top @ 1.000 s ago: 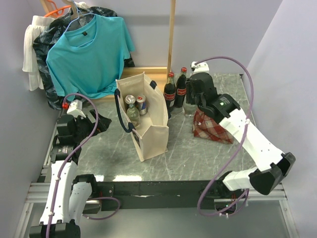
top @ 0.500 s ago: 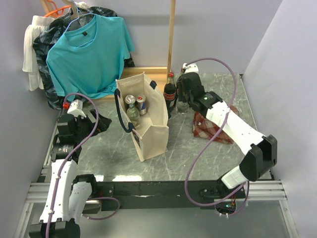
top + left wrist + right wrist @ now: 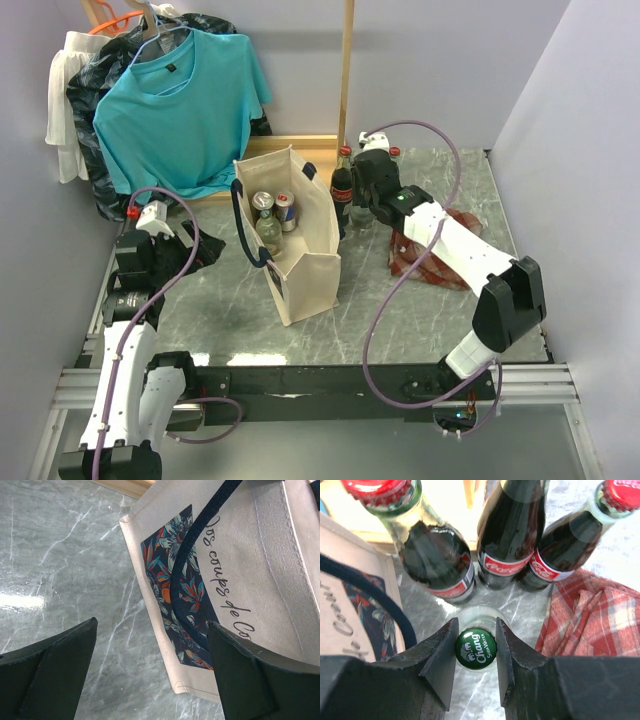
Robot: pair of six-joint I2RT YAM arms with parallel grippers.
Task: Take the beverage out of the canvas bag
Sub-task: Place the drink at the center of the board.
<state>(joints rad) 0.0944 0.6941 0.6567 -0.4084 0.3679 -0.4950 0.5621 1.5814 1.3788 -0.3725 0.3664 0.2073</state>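
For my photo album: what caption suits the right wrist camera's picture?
Right end effector clamped on a green-capped soda water bottle standing before three cola bottles.

Robot lab booth: plain lilac walls (image 3: 420,60), aluminium frame rails (image 3: 70,385), marble-patterned tabletop (image 3: 390,320).

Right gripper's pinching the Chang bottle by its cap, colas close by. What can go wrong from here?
1. The right gripper holds the Chang bottle only by its small cap, so it may slip or swing.
2. The three cola bottles stand close, and a sideways nudge could topple them.
3. The plaid cloth lies right beside it. A base set on the cloth's edge might tip.
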